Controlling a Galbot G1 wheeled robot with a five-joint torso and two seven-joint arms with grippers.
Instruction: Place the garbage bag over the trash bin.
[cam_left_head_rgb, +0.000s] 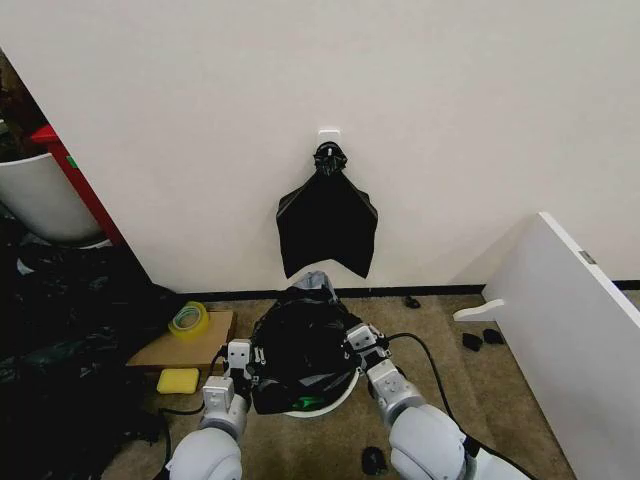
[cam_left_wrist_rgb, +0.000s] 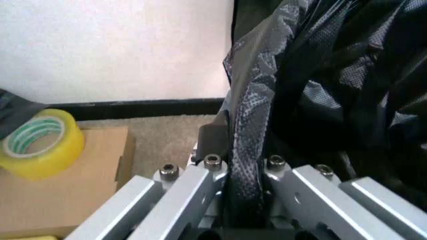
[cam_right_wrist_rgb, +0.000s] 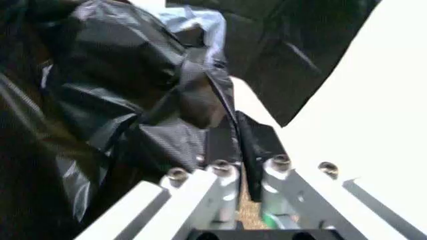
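Fingers of both grippers clamp garbage bag (cam_left_head_rgb: 300, 345) over trash bin (cam_left_head_rgb: 335, 398); carpet (cam_left_head_rgb: 440, 330), white wall (cam_left_head_rgb: 400, 90).

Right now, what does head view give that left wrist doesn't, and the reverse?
Head view alone: the trash bin, its white rim peeking out under the garbage bag; the right gripper shut on the bag's right side; the bunch of black bags hanging on the wall; the yellow sponge. Left wrist alone: a close look at the bag's fold pinched between the left gripper's fingers. Both: the bag, the left gripper shut on it, the tape roll on the cardboard box, the carpet and wall.
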